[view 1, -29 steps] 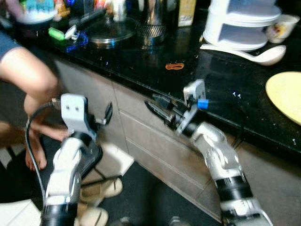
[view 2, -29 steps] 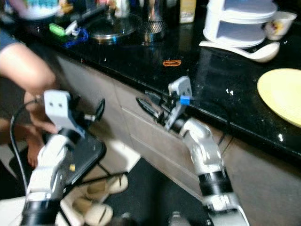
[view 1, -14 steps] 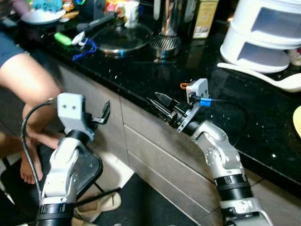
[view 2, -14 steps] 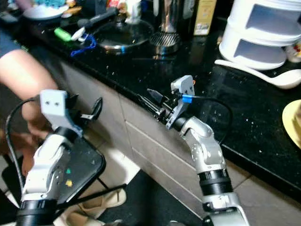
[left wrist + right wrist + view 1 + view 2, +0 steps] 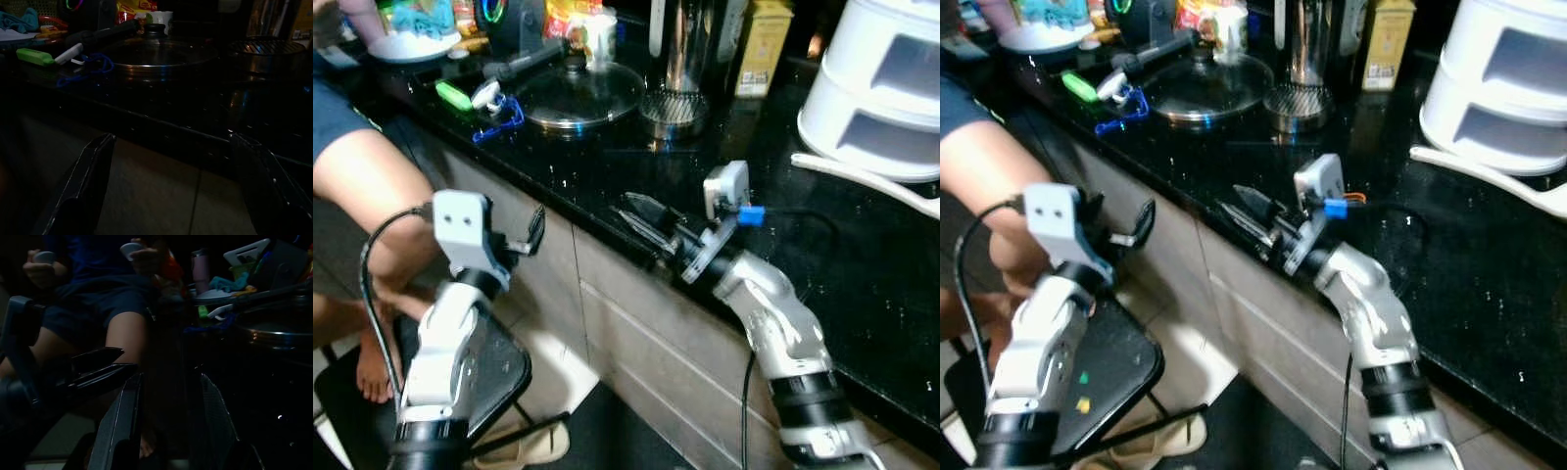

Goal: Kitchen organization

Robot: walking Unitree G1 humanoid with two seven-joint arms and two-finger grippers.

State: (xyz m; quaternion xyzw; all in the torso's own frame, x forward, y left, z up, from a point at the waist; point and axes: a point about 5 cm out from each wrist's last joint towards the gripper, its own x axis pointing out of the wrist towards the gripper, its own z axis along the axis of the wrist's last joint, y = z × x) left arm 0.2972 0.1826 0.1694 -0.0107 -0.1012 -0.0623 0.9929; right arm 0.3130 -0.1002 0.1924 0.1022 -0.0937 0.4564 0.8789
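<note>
A glass pot lid (image 5: 579, 93) lies flat on the black counter (image 5: 636, 162), a green marker (image 5: 453, 95) just beside it.

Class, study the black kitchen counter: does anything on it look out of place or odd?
A glass pan lid lies flat on the black counter with no pan under it. Beside it, a green lighter-like stick and a blue cord lie loose near the edge.

seated person's bare leg (image 5: 367, 181) was at left, beside grey cabinet fronts (image 5: 636, 343). black folding chair (image 5: 494, 367) stood on the floor below, with a sandal (image 5: 533, 446) just beside its leg.
</note>
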